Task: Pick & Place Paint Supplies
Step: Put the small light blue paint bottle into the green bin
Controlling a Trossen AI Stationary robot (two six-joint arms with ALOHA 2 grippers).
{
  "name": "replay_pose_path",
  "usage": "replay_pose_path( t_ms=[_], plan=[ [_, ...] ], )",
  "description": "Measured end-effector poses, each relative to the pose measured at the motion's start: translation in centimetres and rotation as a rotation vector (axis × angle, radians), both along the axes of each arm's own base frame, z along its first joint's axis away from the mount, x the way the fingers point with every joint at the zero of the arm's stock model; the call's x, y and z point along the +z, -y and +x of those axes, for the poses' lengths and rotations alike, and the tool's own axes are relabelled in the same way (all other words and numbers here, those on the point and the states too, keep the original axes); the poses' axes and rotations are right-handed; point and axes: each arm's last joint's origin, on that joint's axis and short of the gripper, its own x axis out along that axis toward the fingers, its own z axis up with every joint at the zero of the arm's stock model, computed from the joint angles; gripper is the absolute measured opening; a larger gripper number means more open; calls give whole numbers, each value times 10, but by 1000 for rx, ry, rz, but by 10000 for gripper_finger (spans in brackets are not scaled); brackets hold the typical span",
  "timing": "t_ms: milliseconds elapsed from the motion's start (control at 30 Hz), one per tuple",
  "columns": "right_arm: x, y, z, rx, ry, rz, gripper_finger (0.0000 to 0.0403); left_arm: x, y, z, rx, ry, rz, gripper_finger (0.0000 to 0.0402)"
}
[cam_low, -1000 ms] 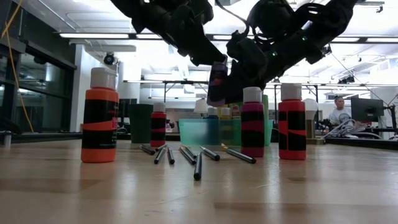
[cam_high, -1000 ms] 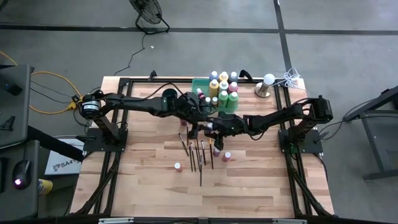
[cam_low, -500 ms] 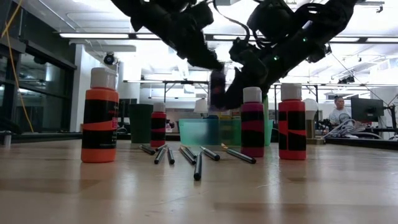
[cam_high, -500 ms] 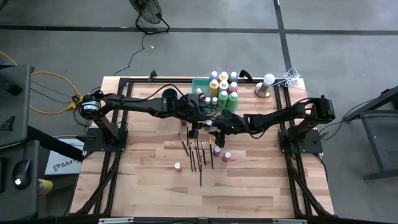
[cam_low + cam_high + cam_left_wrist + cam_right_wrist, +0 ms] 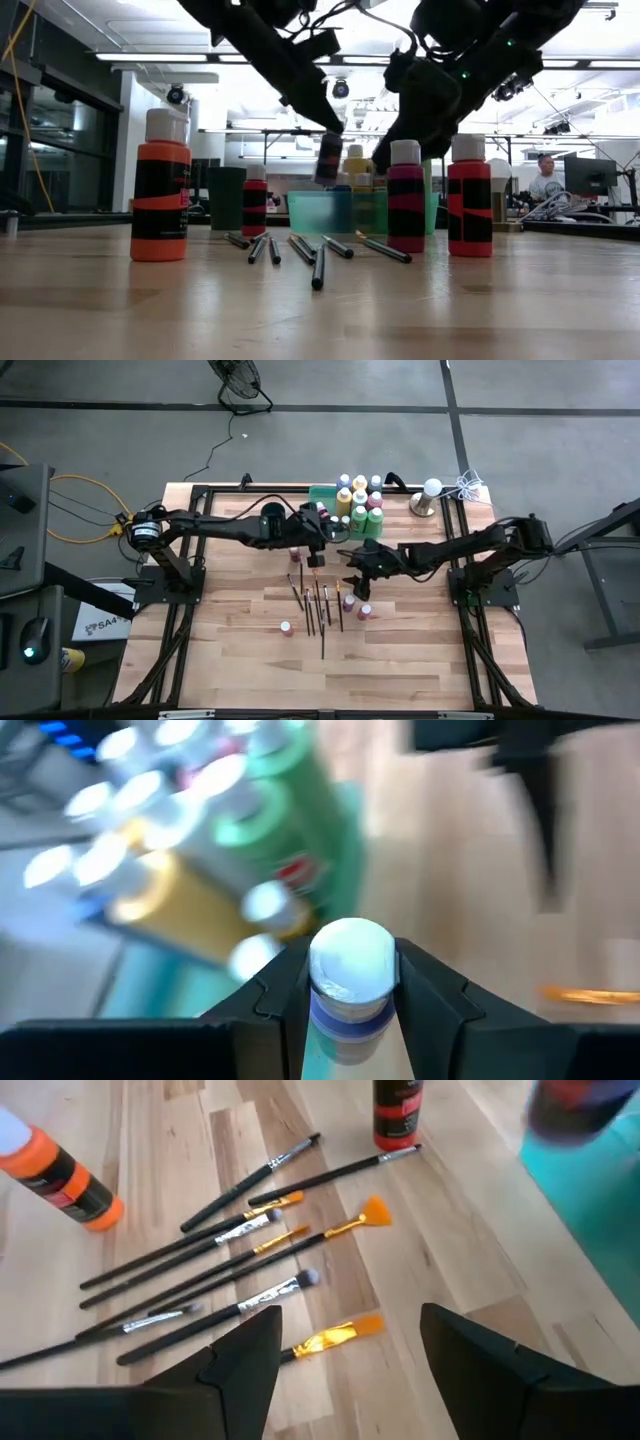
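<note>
- While the left arm reaches in from the table's left, its left gripper (image 5: 350,990) hangs above the wood w/ jaws clamped on a small bottle with a pale cap and purple-blue body (image 5: 348,970), held in the air near the left-near corner of the tray.
- Far left on the light wooden table (image 5: 240,660): orange paint bottle w/ black label and white cap (image 5: 160,185), upright, well apart from the rest.
- Btwn it and the centre: small red bottle w/ pale cap (image 5: 255,200), upright, farther back.
- Centre: thin dark-handled paintbrushes (image 5: 318,605) lie flat in a loose fan, some w/ orange bristles, others grey-tipped (image 5: 250,1250).
- Behind them: translucent green rectangular tray (image 5: 322,495) at the far side, packed w/ upright yellow and green bottles (image 5: 358,500); dark round cup (image 5: 226,198) stands to its left.
- Right of the brushes: magenta bottle w/ black band and white cap (image 5: 405,195) and red bottle w/ black band and white cap (image 5: 469,195), both upright, just beside each other.
- Right gripper (image 5: 350,1345) hovers over the brush fan, jaws spread apart, holding nothing; its arm comes in from the right.
- Far right of the tray: pale round object on a metal base (image 5: 430,495).
</note>
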Motion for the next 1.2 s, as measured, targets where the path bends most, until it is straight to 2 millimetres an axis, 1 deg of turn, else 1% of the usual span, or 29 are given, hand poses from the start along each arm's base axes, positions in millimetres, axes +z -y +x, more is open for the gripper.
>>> replay_pose_path(
  t_ms=[67,167,300,367,467,567,667,900,1200],
  plan=[
    [0,-3,0,0,-5,-8,231,0,-2,-1,52,-8,34,112],
    [-1,-6,-1,1,-10,-17,231,1,-9,-2,102,-7,56,112],
    [-1,-9,-1,12,-13,-18,231,-2,-26,-6,154,28,59,112],
    [-1,-11,-1,14,-14,-21,231,-6,-35,-9,189,38,45,112],
    [-2,-12,-2,4,-24,-34,231,-9,-47,-12,196,84,-8,112],
    [-2,-11,-2,1,-26,-37,231,-16,-54,-14,205,117,-47,112],
    [-2,-11,-2,1,-26,-36,231,-23,-57,-16,209,116,-68,112],
    [-2,-11,-2,-1,-24,-38,231,-30,-55,-18,184,145,-130,112],
    [0,-9,-1,-72,-1,-94,231,-38,-55,-18,185,182,-165,112]
  ],
)
